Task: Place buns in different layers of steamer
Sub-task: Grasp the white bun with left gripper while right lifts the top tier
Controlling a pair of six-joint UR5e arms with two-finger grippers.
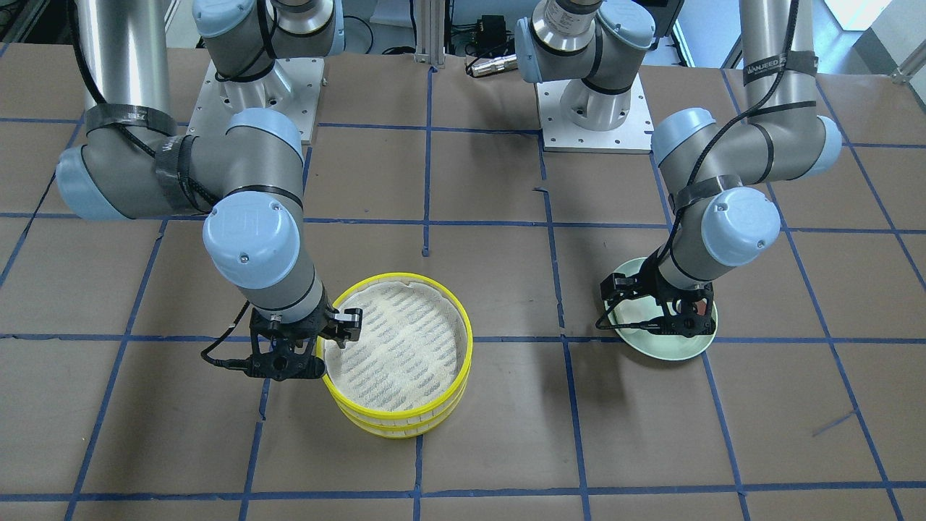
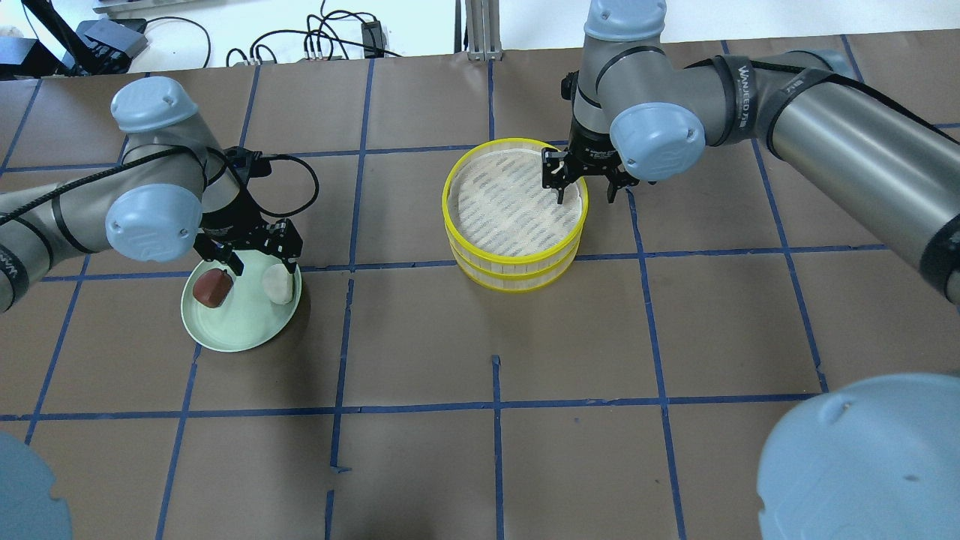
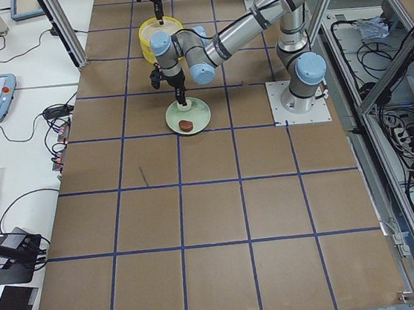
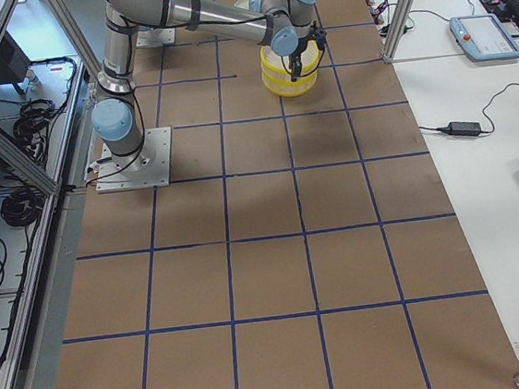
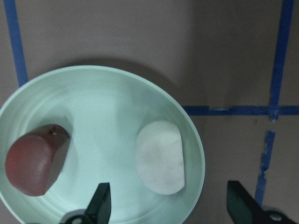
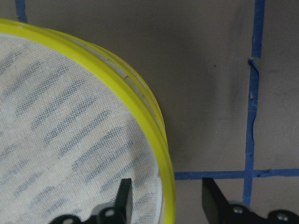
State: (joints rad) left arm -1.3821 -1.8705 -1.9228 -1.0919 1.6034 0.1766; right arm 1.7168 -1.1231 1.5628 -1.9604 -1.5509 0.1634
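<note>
Two yellow-rimmed steamer layers are stacked, the top one on the lower one, and the top woven floor is bare. The white bun and the dark reddish-brown bun lie on the pale green plate. My left gripper is open well above the plate, its fingers either side of the white bun; the brown bun lies outside them. My right gripper is open and straddles the top layer's rim, one finger inside and one outside.
The table is brown paper with a blue tape grid. The stack stands mid-table and the plate on my left side. Cables and equipment lie beyond the far edge.
</note>
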